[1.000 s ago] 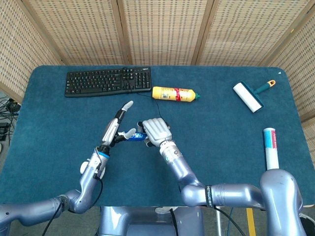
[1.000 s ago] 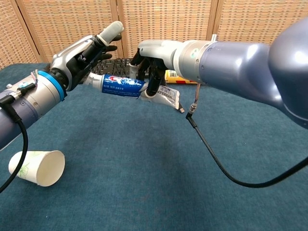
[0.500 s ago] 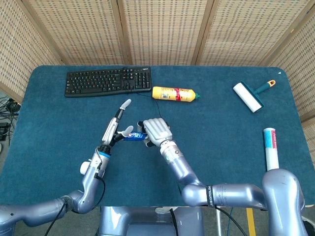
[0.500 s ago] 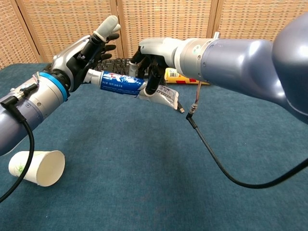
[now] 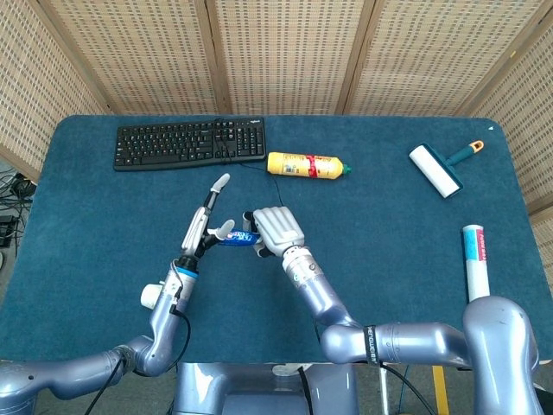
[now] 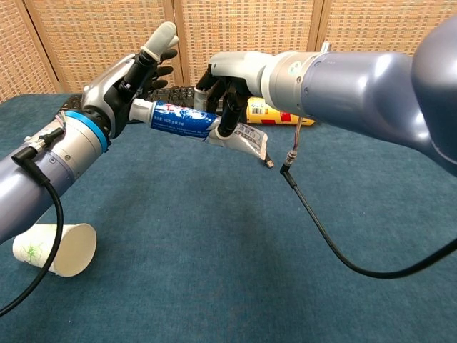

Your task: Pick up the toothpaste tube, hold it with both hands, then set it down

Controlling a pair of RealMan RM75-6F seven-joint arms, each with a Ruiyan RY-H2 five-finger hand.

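The toothpaste tube (image 5: 235, 240) (image 6: 178, 119), white and blue with a red mark, hangs in the air above the blue table, cap end to the left. My right hand (image 5: 275, 229) (image 6: 228, 78) grips its crimped end from above, fingers curled around it. My left hand (image 5: 203, 226) (image 6: 128, 78) is at the cap end with its fingers stretched up and apart. The cap lies against its palm by the thumb, and no finger wraps the tube.
A black keyboard (image 5: 188, 143) and a yellow bottle (image 5: 307, 164) (image 6: 260, 112) lie at the back. A lint roller (image 5: 436, 170) is at the back right, another tube (image 5: 475, 259) at the right edge. A paper cup (image 6: 53, 249) lies on its side near left. A cable (image 6: 314, 221) trails from my right arm.
Both hands have risen slightly with the tube between them. The left forearm has swung to the right, its fingers staying stretched out.
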